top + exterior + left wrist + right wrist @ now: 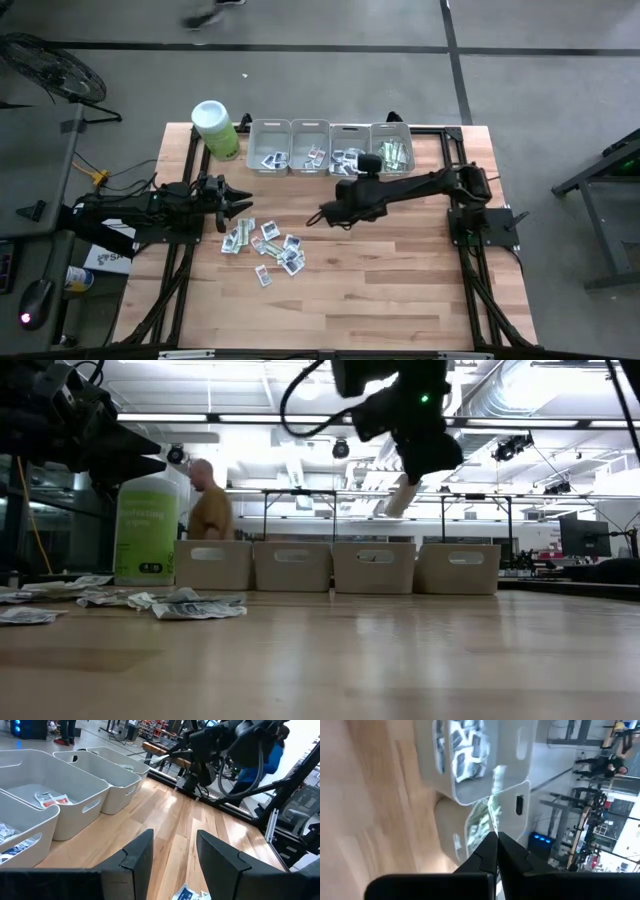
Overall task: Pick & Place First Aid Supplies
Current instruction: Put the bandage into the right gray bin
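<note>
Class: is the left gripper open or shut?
Open: the left gripper shows a clear gap between its fingers, holding nothing.

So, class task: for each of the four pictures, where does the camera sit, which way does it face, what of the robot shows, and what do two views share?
High: above, facing down; both arms, left gripper open, the four bins.
Low: table height, facing level; the bins' fronts, arms overhead.
Left wrist: on the left arm, past its open fingers, toward the bins.
Right wrist: on the right arm, shut fingers pinching a green-and-white strip.
Shared: the bins, in every view.
</note>
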Controlling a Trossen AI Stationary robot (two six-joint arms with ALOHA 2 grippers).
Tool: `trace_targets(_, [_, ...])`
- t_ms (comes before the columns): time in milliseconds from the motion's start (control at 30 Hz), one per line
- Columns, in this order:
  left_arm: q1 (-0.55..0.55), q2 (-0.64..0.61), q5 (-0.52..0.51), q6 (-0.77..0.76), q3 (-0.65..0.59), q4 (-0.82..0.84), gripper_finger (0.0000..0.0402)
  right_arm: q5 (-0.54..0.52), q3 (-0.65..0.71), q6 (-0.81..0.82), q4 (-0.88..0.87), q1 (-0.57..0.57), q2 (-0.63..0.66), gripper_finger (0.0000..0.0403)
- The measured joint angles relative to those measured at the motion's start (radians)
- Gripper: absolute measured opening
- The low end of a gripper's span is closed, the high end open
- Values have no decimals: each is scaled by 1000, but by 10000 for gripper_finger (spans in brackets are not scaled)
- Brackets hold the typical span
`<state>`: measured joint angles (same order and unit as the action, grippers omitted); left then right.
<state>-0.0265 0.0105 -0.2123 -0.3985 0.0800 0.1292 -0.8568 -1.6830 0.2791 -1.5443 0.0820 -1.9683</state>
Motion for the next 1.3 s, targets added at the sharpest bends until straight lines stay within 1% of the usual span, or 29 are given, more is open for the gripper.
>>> trace_targets(67, [0,0,0,0,0,0,150,12,32,12,20,-9,31,0])
trace_targets(200, [0,0,1,0,0,0,150,22,120,157,-10,-51,91,0])
trace_targets(300, [0,0,0,0,0,0,150,17,201,196,10,-92,153,0])
trace_targets(400, [0,0,0,0,0,0,150,38,289,210,60,-143,205,0])
trace_targets(500, [0,0,1,0,0,0,150,42,374,143,154,-196,262,0])
trace_targets(633, [0,0,1,0,0,0,150,50,472,-14,340,-275,314,0])
trace_targets(767, [0,0,1,0,0,0,150,82,536,-188,511,-360,343,0])
trace_targets(833, [0,0,1,0,0,0,150,89,553,-248,574,-404,343,0])
trace_targets(967, [0,0,1,0,0,0,150,137,566,-329,656,-480,340,0])
trace_targets(1100, [0,0,1,0,0,0,150,176,567,-375,682,-536,340,0])
trace_targets(1200, [0,0,1,0,0,0,150,198,567,-392,689,-563,340,3])
trace_targets(1300, [0,0,1,0,0,0,150,221,567,-406,690,-577,340,17])
